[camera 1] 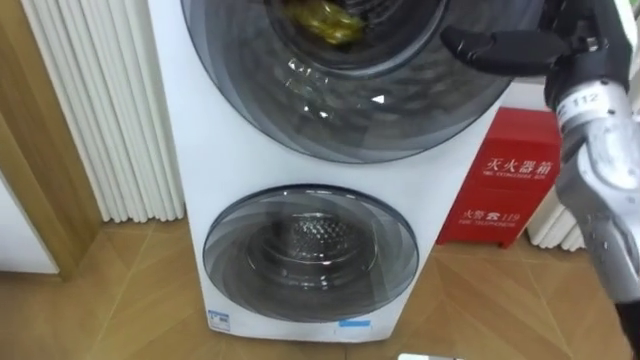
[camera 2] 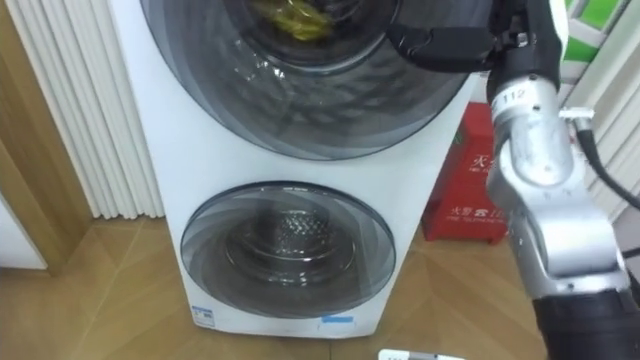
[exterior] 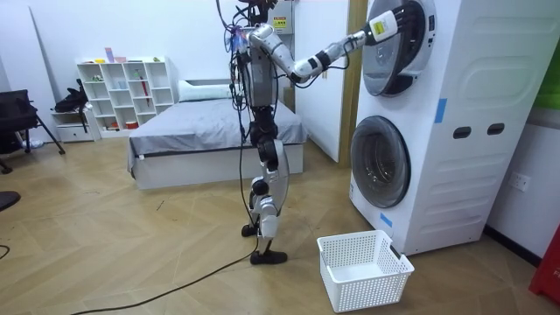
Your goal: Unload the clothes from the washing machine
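Note:
I stand facing a white stacked washing machine (exterior: 455, 131). Behind the glass of its upper round door (camera 1: 330, 110) lies yellow-green clothing (camera 1: 325, 20), partly cut off by the top edge of the view. My right hand (camera 1: 500, 48) reaches up to the right rim of that door, its dark fingers straight and laid flat against the rim with nothing held. The door stands partly open. The lower door (camera 1: 310, 250) is closed, and a bare metal drum shows behind it.
A white laundry basket (exterior: 363, 267) stands on the wooden floor in front of the machine, by my feet. A red cabinet (camera 1: 510, 180) is to the right of the machine and a white ribbed panel (camera 1: 100, 110) to its left. A bed (exterior: 201, 131) is behind me.

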`<state>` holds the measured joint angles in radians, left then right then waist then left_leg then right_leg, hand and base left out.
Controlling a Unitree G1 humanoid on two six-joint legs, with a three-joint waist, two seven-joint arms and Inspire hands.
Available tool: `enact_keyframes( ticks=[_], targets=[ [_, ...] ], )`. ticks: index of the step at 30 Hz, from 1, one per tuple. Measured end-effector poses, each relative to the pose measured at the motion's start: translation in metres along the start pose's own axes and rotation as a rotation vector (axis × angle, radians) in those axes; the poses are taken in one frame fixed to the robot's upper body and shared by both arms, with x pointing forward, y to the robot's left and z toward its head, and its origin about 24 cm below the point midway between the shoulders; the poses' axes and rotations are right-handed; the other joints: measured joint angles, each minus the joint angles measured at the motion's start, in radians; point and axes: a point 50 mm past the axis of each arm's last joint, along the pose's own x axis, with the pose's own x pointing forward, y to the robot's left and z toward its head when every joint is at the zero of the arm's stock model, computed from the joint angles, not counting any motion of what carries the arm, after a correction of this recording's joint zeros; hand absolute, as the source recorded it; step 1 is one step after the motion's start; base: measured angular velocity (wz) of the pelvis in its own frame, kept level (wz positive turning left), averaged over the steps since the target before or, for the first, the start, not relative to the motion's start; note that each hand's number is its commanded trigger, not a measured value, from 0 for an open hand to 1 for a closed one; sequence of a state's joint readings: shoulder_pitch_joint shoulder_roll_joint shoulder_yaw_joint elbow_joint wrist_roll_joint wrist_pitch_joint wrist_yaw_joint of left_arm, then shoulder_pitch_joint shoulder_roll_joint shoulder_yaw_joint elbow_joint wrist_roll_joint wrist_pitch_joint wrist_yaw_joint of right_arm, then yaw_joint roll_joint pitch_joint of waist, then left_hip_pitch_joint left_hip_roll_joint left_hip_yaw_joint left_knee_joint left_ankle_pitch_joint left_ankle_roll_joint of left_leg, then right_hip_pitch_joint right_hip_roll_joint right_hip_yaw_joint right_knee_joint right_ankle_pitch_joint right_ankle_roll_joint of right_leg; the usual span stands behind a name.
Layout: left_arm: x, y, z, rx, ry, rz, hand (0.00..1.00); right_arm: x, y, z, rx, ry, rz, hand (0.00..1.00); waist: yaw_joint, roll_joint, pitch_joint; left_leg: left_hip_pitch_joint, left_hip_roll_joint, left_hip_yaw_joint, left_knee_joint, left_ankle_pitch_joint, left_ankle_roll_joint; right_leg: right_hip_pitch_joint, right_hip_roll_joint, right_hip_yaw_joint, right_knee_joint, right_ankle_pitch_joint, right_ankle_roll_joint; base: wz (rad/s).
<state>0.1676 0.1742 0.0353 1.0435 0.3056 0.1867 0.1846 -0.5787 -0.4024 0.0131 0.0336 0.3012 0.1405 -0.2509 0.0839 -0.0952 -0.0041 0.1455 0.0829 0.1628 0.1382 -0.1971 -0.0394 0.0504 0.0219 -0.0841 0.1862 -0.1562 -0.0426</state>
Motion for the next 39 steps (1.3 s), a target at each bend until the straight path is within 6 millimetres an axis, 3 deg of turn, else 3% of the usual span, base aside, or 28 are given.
enact_keyframes(
  ticks=[4, 14, 21, 30, 35, 39],
  targets=[
    [0.000, -0.001, 0.006, 0.014, -0.024, 0.005, 0.00, -0.010, 0.001, -0.002, 0.012, -0.004, 0.029, 0.00, -0.006, 0.001, -0.0004, 0.008, -0.001, 0.000, -0.001, 0.000, 0.000, 0.005, -0.001, 0.003, 0.003, 0.001, 0.000, -0.02],
    [-0.001, -0.002, -0.003, 0.009, -0.015, 0.016, 0.00, -0.044, 0.003, 0.004, 0.064, -0.050, 0.118, 0.00, -0.031, 0.010, -0.0054, 0.005, -0.001, 0.001, -0.002, -0.002, -0.004, 0.000, -0.001, 0.001, 0.002, 0.006, 0.002, 0.00],
    [-0.002, -0.002, -0.011, 0.011, -0.003, 0.049, 0.00, -0.059, 0.002, 0.004, 0.139, -0.061, 0.167, 0.00, -0.034, 0.013, -0.0071, 0.009, 0.003, 0.003, -0.003, -0.006, -0.009, -0.001, 0.004, 0.002, 0.002, 0.008, 0.001, 0.00],
    [-0.003, -0.004, -0.019, 0.007, -0.002, 0.040, 0.00, -0.071, 0.008, 0.013, 0.174, -0.102, 0.240, 0.00, -0.064, 0.011, -0.0087, 0.004, 0.009, 0.008, -0.001, -0.007, -0.011, -0.007, 0.009, 0.005, 0.000, 0.011, -0.004, -0.03],
    [-0.002, -0.004, -0.023, -0.010, 0.010, 0.040, 0.00, -0.075, 0.012, 0.029, 0.166, -0.165, 0.287, 0.00, -0.078, 0.007, -0.0102, -0.006, 0.009, 0.009, 0.004, -0.006, -0.011, -0.014, 0.009, 0.006, 0.001, 0.011, -0.004, 0.00],
    [-0.002, -0.005, -0.025, -0.010, 0.011, 0.034, 0.00, -0.079, 0.018, 0.043, 0.184, -0.234, 0.334, 0.00, -0.068, 0.003, -0.0102, 0.001, 0.010, 0.009, 0.004, -0.006, -0.011, -0.011, 0.012, 0.014, 0.000, 0.011, -0.005, -0.06]
  ],
)
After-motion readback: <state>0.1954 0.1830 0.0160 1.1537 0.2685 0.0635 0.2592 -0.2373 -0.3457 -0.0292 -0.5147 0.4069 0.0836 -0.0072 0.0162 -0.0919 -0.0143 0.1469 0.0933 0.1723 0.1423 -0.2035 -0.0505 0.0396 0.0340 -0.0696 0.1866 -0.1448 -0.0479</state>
